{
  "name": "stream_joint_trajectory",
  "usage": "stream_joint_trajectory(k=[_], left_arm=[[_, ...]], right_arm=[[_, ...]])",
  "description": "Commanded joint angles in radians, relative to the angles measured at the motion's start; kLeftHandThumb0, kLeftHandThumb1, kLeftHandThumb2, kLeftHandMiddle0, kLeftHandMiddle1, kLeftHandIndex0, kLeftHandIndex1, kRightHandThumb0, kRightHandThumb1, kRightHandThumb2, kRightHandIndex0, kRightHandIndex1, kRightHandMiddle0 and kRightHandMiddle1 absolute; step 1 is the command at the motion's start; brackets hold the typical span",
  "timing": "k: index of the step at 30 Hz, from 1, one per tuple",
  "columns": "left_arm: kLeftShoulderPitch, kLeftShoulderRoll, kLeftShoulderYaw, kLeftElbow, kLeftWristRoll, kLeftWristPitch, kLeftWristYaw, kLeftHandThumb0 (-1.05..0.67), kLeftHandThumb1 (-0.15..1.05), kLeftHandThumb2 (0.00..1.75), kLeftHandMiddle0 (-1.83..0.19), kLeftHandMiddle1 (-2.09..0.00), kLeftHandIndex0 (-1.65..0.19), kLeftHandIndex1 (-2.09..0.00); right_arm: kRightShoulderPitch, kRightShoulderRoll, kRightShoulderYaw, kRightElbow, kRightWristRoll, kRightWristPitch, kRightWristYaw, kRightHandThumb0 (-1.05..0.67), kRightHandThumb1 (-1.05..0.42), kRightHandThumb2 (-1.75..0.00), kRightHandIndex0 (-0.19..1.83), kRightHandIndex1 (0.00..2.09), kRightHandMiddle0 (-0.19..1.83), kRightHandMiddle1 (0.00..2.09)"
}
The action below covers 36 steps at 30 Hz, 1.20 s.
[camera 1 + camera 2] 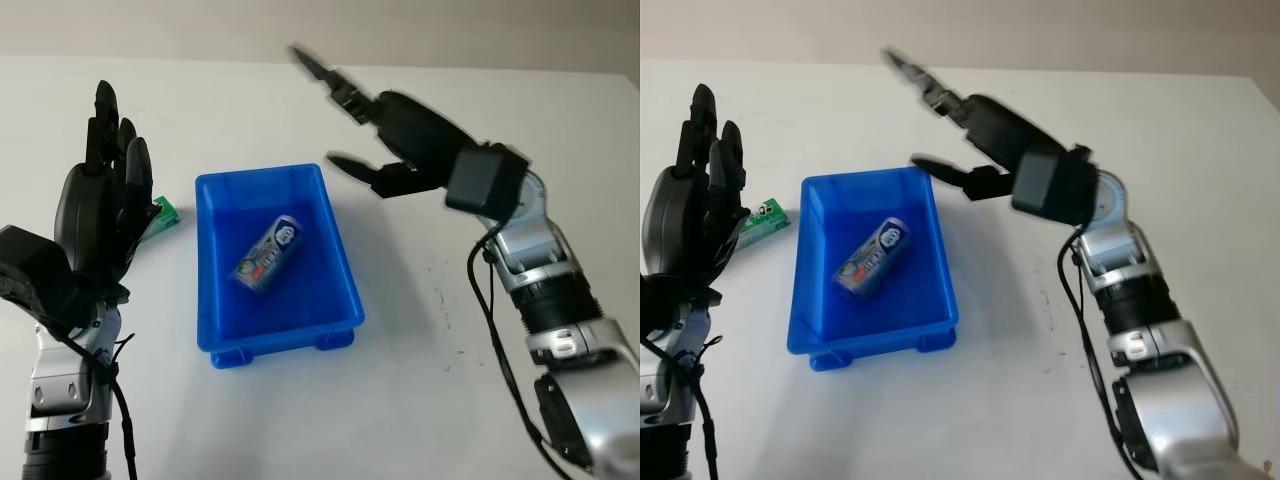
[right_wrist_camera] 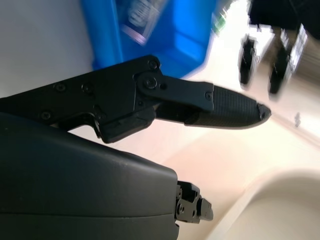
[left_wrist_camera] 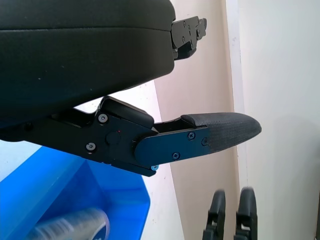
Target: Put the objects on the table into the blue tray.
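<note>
Table (image 1: 420,400) of plain white holds a blue tray (image 1: 345,270) near its middle, seen from the robot's head. Inside the tray a small can (image 1: 267,256) with a printed label lies on its side, angled across the tray floor. A small green packet (image 1: 163,214) sits on the table just left of the tray, partly hidden behind the left hand (image 1: 100,205). That hand is raised upright beside the tray's left wall, fingers extended upward, holding nothing. The right hand (image 1: 385,135) hangs above the table just past the tray's far right corner, empty as well, one finger (image 1: 320,70) stretched long toward the far edge and another (image 1: 350,168) pointing toward the tray's rim. The right wrist view shows the tray and can beyond a dark fingertip (image 2: 235,107).
</note>
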Motion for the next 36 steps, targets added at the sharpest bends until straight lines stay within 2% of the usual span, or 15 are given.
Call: stream_joint_trajectory(k=[1,4,10,20,30,34,36], left_arm=[[0.001,0.004,0.005,-0.013,0.005,0.0,-0.001,-0.83,1.05,0.58,0.19,0.0,0.19,0.0],[0.0,0.007,0.003,-0.008,0.005,-0.003,-0.005,-0.82,1.05,0.59,0.19,0.0,0.19,0.0],[-0.006,0.007,0.003,0.012,0.009,-0.012,-0.009,-0.82,1.05,0.59,0.19,0.0,0.19,0.0],[-0.004,0.004,0.001,0.023,0.003,-0.023,-0.02,-0.81,1.05,0.59,0.19,0.0,0.19,0.0],[-0.008,0.005,-0.002,0.027,0.008,-0.019,-0.021,-0.81,1.05,0.58,0.19,0.0,0.19,0.0],[-0.002,0.022,0.001,0.006,0.015,-0.001,-0.024,-0.81,1.05,0.56,0.19,0.0,0.19,0.0],[0.007,0.038,-0.001,-0.032,0.064,0.019,0.005,-0.79,1.05,0.54,0.19,0.0,0.19,0.0]], right_arm=[[0.054,0.03,-0.058,-0.092,0.061,0.124,-0.04,-0.88,-1.05,-0.7,-0.19,0.0,-0.19,0.0],[0.122,0.044,-0.104,-0.194,0.101,0.257,-0.094,-0.86,-1.05,-0.67,-0.19,0.0,-0.19,0.0],[0.192,0.071,-0.146,-0.256,0.106,0.334,-0.18,-0.81,-1.05,-0.76,-0.19,0.0,-0.19,0.0],[0.253,0.135,-0.189,-0.275,0.109,0.38,-0.301,-0.78,-1.05,-0.77,-0.19,0.0,-0.19,0.0],[0.259,0.171,-0.186,-0.275,0.109,0.379,-0.326,-0.77,-1.05,-0.8,-0.19,0.0,-0.19,0.0],[0.257,0.183,-0.192,-0.29,0.123,0.405,-0.329,-0.77,-1.05,-0.79,-0.19,0.0,-0.19,0.0],[0.258,0.184,-0.192,-0.295,0.131,0.405,-0.324,-0.76,-1.05,-0.79,-0.19,0.0,-0.19,0.0]])
